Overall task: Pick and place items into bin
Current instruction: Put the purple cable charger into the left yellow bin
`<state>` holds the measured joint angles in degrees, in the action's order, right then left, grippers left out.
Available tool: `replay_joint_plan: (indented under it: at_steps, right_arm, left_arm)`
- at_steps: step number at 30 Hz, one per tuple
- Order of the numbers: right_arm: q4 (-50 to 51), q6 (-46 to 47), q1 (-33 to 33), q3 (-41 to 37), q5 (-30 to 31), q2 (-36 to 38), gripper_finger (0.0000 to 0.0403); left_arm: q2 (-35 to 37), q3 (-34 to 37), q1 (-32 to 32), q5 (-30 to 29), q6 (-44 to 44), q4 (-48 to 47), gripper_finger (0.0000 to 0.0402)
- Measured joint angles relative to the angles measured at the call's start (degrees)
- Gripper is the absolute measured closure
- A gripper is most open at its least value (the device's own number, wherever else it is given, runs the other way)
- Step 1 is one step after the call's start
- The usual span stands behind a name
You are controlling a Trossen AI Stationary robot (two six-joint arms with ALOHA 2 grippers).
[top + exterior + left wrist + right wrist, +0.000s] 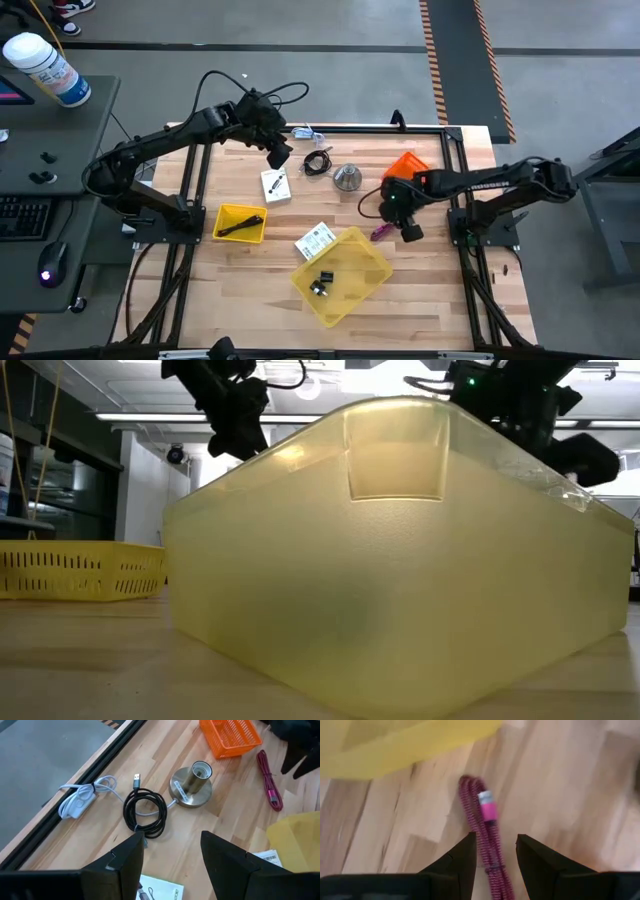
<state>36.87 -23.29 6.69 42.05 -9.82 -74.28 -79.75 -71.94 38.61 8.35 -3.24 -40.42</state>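
Yellow bins: two, the small one holding one black clip, the large one two small black pieces. Right gripper, fingers parted and empty, straddles one purple braided cable, long axis running forward between them, plug at the far end.

Evenly bright overhead; ceiling strips glaring in low view, bin blurred close, right wrist view soft.

Both arms reach inward over the surface, fingers parted.

The left gripper hangs near the far edge, left of centre, its arm bent in from the left edge. The right gripper sits lower, right of centre, its arm stretched in from the right edge, dark fingers pointing down, gripping nothing.
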Motion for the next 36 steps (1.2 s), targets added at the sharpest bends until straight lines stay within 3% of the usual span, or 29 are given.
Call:
replay_joint_plan:
  at_steps: [29, 36]
  right_arm:
    - [-12.01, -2.43, 1.35, -10.44, -0.01, -0.08, 0.0273]
    - [-13.31, -3.89, 2.06, -10.44, -1.56, -5.08, 0.0273]
  left_arm:
    - [0.00, 0.00, 0.00, -1.50, -2.13, 1.15, 0.0220]
    - [0.00, 0.00, 0.00, -1.50, -3.10, 1.62, 0.0220]
